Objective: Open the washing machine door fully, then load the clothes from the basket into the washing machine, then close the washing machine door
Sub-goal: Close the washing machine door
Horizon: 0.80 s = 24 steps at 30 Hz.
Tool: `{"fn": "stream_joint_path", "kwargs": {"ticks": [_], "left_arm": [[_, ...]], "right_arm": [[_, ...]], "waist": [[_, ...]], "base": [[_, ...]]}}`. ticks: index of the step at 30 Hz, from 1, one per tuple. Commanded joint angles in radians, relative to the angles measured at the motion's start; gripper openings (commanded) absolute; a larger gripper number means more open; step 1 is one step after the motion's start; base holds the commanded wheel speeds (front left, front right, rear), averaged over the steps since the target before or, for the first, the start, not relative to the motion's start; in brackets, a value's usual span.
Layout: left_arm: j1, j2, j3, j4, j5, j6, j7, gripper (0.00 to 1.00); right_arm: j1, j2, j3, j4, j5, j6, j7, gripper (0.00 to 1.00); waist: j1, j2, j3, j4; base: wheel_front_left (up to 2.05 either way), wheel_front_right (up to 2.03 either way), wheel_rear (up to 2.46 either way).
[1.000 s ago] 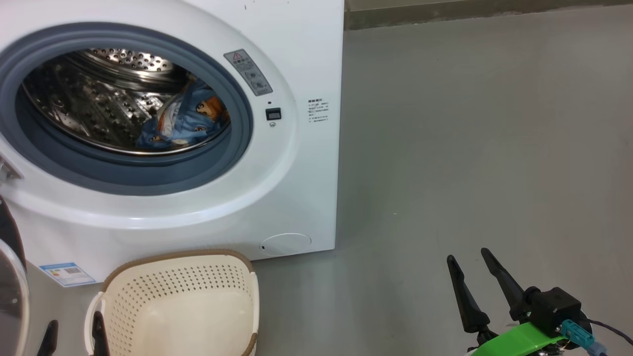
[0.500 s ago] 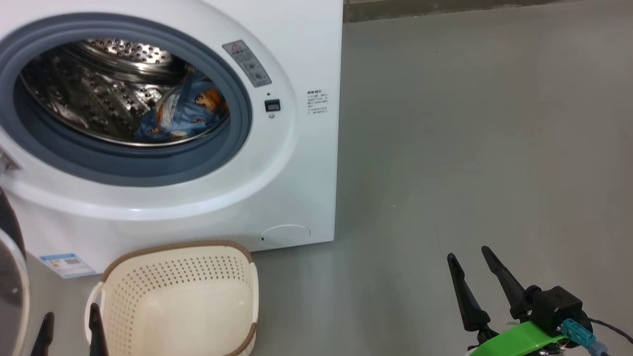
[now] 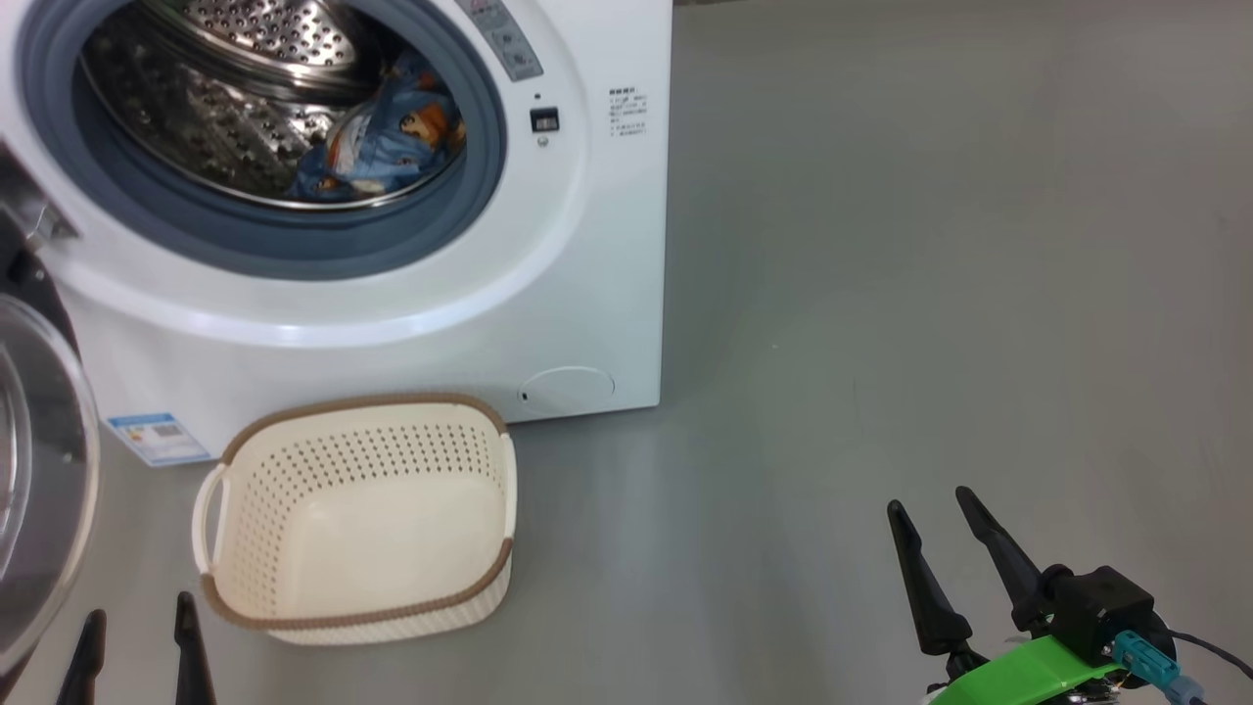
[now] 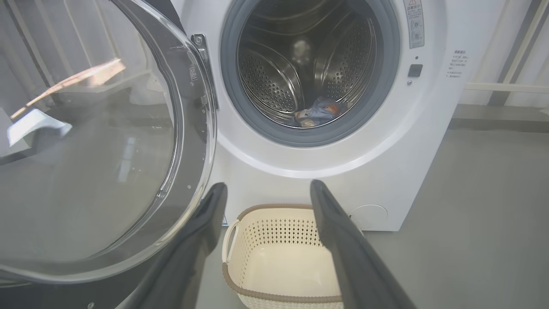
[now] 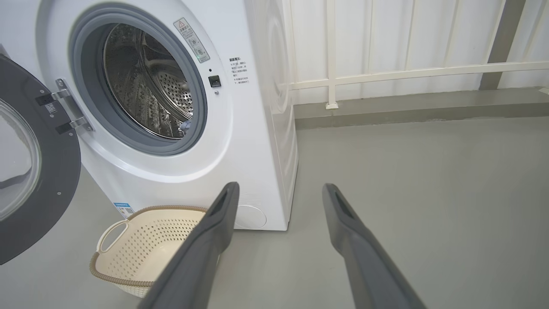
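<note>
W/ clothes (image 3: 377, 147) in the washer (image 3: 607, 294) & basket (image 3: 362, 460) empty, left tool (image 3: 137, 607) & right tool (image 3: 928, 501) both spread, nothing held: push the open door (image 3: 44, 460) shut from its far edge, steady till it latches.

Looking like bare laundry or utility room: white washing machine (image 5: 240, 141) standing on plain grey floor (image 5: 429, 193), cream basket (image 5: 163, 231) sitting before it, white panelled wall (image 5: 386, 38) running behind.

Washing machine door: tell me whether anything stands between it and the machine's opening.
Nothing visible crosses the opening: the clothes lie inside the drum, clear of the gasket. The basket stands on the floor in front, below the opening; whether the washing machine door would clear its rim, I cannot tell.
</note>
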Motion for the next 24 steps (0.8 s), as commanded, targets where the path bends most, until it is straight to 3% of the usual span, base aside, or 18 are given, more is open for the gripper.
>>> {"fn": "stream_joint_path", "kwargs": {"ticks": [1, 24], "left_arm": [[-0.048, 0.01, 0.032, -0.024, 0.005, 0.008, -0.006, 1.0], [-0.035, 0.01, 0.006, -0.05, -0.003, 0.005, -0.006, 1.0]], "right_arm": [[-0.025, 0.0, 0.018, -0.026, -0.008, 0.002, -0.005, 1.0], [-0.025, -0.005, 0.02, -0.019, -0.007, 0.002, -0.005, 1.0]], "waist": [[-0.0001, 0.0, 0.001, 0.002], [-0.0001, 0.0, -0.006, 0.013]], "base": [[-0.88, 0.88, 0.0], [-0.11, 0.11, 0.0]]}}
